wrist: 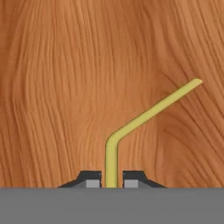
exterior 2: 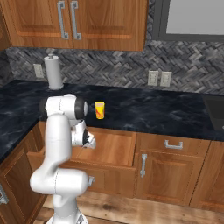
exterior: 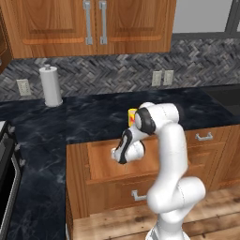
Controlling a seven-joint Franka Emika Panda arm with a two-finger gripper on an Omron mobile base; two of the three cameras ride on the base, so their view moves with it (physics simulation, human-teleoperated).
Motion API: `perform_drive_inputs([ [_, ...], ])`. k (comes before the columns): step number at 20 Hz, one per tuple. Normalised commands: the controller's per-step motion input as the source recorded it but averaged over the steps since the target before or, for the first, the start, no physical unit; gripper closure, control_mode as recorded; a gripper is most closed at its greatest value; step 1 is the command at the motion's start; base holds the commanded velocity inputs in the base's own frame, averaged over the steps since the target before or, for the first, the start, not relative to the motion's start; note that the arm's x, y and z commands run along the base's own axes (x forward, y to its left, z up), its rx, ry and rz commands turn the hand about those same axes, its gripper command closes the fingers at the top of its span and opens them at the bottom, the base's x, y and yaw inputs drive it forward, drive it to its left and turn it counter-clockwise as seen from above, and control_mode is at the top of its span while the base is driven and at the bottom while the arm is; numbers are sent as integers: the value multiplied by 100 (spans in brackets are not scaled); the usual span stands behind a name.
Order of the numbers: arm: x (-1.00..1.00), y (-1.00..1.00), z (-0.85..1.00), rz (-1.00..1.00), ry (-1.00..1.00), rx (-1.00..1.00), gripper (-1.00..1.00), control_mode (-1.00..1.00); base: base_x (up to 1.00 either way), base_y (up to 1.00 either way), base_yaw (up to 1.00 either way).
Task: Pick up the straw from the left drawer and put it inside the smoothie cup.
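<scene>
Your thin olive-tan bent straw (wrist: 144, 117) runs up from between the two dark fingertips of the gripper (wrist: 111, 181), which stand just clear of it on either side, over the wooden floor of the open left drawer (exterior 2: 114, 151). The small yellow smoothie cup (exterior 2: 99, 110) stands on the dark marble counter (exterior 2: 144, 109) just behind.

Glossy white rounded arm (exterior: 171, 154), dark joint bands, small dark-tipped claw (wrist: 111, 180).
</scene>
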Motion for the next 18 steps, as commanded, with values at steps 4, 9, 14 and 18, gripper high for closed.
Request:
perform_drive_inputs([
  [4,-23,-26,95,0,-10,6,100,-100,0,0,0],
  [9,-7,-19,100,0,-14,6,100,-100,0,0,0],
  [14,0,-16,100,0,-9,5,100,-100,0,0,0],
  [18,0,-12,94,0,-2,3,100,-100,0,0,0],
])
